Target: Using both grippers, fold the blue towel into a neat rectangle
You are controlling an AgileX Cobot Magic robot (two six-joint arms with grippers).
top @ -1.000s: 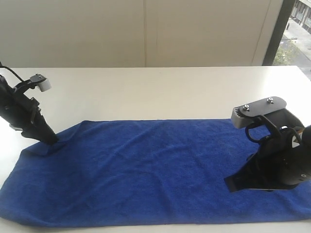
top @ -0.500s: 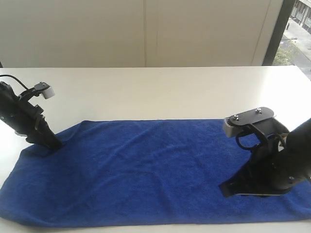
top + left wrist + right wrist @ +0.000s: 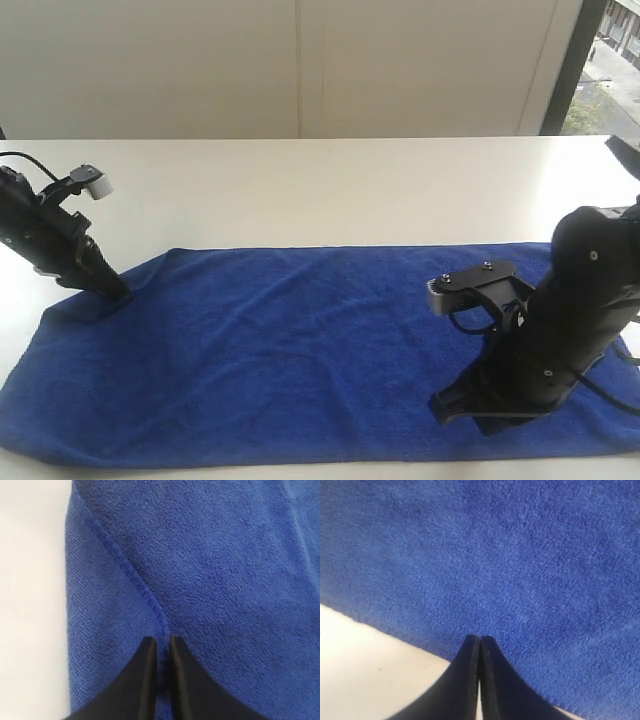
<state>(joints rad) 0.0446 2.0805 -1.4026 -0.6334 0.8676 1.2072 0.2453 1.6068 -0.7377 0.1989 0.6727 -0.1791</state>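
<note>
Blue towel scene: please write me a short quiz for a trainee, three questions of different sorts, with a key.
1. True or false: the blue towel is already folded in half on the table.
2. Choose one. Where does the left claw meet the towel?
A) at the hem of a turned-over corner
B) at the middle of the cloth
C) nowhere, it hangs over bare table
3. Fill in the word: the fingertips of the right claw are ___, right at the towel's long edge.

Key: 1 false, it lies spread out with only one corner turned over; 2 A; 3 shut.
</note>
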